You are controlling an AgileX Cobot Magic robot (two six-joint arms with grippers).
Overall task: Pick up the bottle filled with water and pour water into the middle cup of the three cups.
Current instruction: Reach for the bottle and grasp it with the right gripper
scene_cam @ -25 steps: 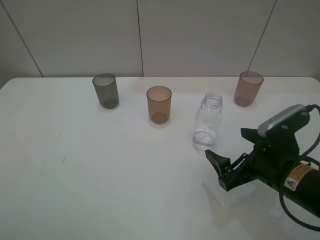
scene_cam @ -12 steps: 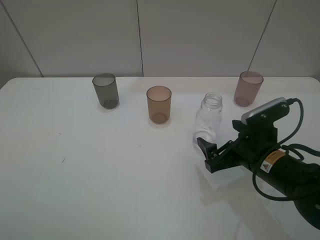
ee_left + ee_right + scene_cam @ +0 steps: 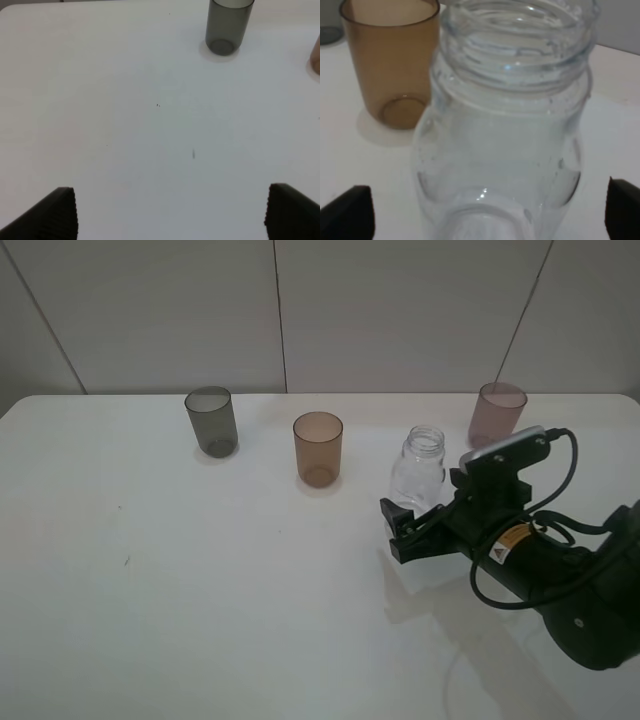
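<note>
Moved my right gripper (image 3: 397, 530) forward, up to the bottle (image 3: 420, 468).
Its jaws gape wide around the upright bottle; the orange cup (image 3: 318, 448) stands just left beyond, grey cup (image 3: 211, 420) and pink cup (image 3: 497, 415) farther back.

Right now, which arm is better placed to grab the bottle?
Right. The right gripper is open at the bottle, a jaw on either side. The left gripper hangs over the table well short of the grey cup, far off.
</note>
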